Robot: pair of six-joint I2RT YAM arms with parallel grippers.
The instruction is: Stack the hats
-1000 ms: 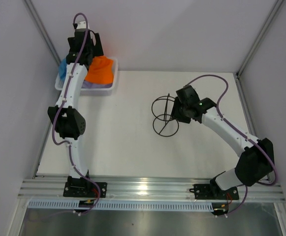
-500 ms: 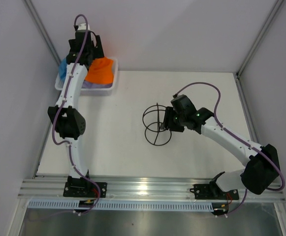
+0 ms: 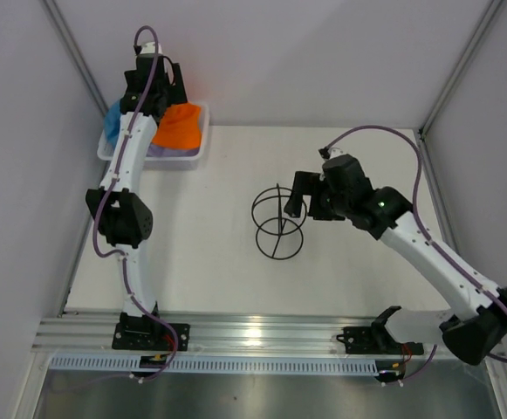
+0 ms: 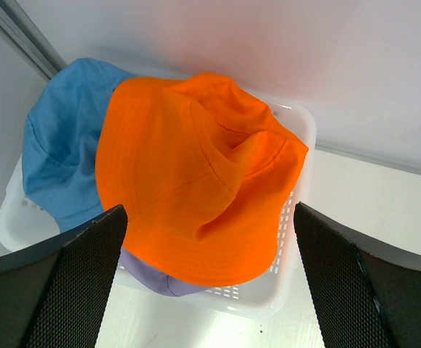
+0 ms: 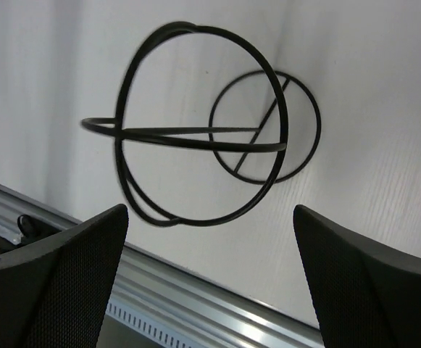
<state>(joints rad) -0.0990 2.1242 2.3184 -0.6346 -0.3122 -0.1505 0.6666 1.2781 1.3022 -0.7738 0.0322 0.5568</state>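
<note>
Three hats lie piled in a white mesh basket [image 3: 194,158] [image 4: 300,190] at the table's far left. The orange hat [image 3: 180,127] [image 4: 196,174] is on top. A blue hat [image 3: 113,119] [image 4: 58,152] lies to its left, and a lavender hat [image 3: 161,150] [image 4: 152,280] peeks out underneath. My left gripper [image 3: 160,99] [image 4: 206,212] hangs open above the orange hat, apart from it. My right gripper [image 3: 303,199] [image 5: 209,212] is open near mid-table, holding nothing.
A thin black wire stand [image 3: 277,223] [image 5: 196,138] stands upright on the table just left of my right gripper. White walls enclose the back and both sides. A metal rail [image 3: 262,333] runs along the near edge.
My right gripper carried the wire stand a little left, then opened and drew back from it. The stand now stands free. My left arm has barely moved.
</note>
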